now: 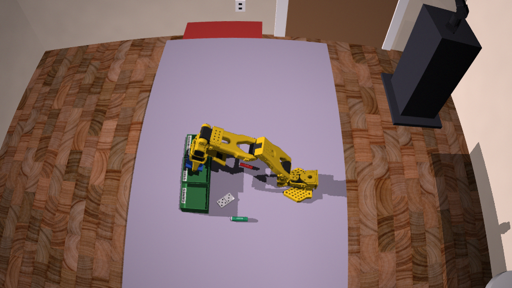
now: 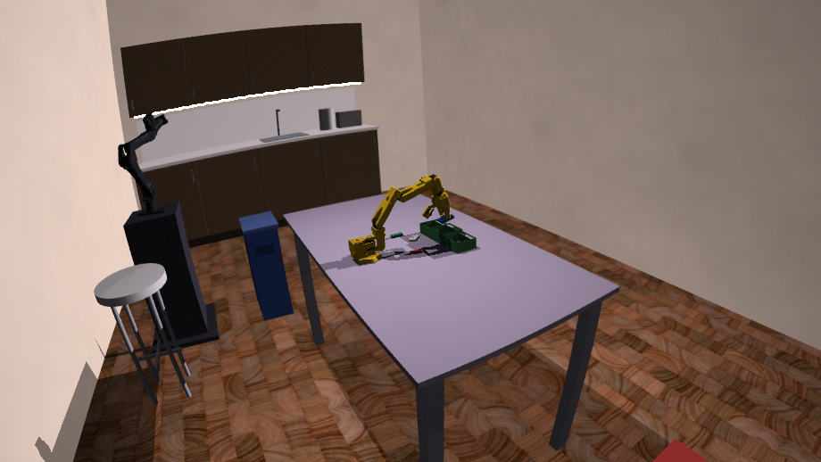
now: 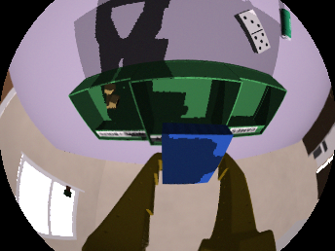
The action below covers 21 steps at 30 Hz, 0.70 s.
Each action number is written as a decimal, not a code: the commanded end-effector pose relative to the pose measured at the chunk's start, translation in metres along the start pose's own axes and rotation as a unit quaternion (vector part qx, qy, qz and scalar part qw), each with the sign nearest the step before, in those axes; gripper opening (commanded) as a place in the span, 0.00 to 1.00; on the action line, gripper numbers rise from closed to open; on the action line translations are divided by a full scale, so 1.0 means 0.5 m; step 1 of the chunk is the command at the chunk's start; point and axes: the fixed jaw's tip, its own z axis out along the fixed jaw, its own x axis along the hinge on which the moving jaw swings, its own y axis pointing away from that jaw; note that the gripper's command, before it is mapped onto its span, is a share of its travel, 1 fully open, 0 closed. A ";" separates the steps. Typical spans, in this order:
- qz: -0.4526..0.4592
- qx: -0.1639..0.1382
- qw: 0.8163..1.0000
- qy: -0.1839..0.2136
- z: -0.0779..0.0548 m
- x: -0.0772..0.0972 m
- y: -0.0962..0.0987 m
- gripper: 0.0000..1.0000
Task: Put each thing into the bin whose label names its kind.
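My gripper [image 1: 195,167] [image 2: 444,217] [image 3: 191,164] is shut on a blue block [image 1: 188,164] [image 3: 190,158], held above the middle compartment of the green bins [image 1: 195,210] [image 2: 464,246] [image 3: 190,70]. The near bin's label reads GAMES; the middle label starts with STAT; the far label is partly hidden by the arm. A small brown thing [image 3: 112,101] lies in the far bin. A white domino [image 1: 225,200] [image 2: 414,236] [image 3: 253,31] lies beside the bins. A green cylinder [image 1: 239,218] [image 2: 396,235] [image 3: 285,23] and a red cylinder [image 1: 246,165] [image 2: 416,251] lie on the table.
The bins stand in a joined row on the lilac table [image 1: 250,89] [image 2: 482,309]. The yellow arm [image 1: 232,143] [image 2: 387,207] reaches over the red cylinder's side of the table to the bins. A stool and a blue floor bin [image 2: 267,275] stand off the table.
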 end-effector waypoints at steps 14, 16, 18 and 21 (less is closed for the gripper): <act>-0.009 0.002 1.000 0.017 -0.011 0.008 -0.006 0.00; -0.009 0.002 1.000 0.017 -0.005 0.007 -0.006 0.00; -0.009 0.002 1.000 0.017 0.001 0.006 -0.006 0.00; -0.009 0.002 1.000 0.017 0.004 0.006 -0.006 0.00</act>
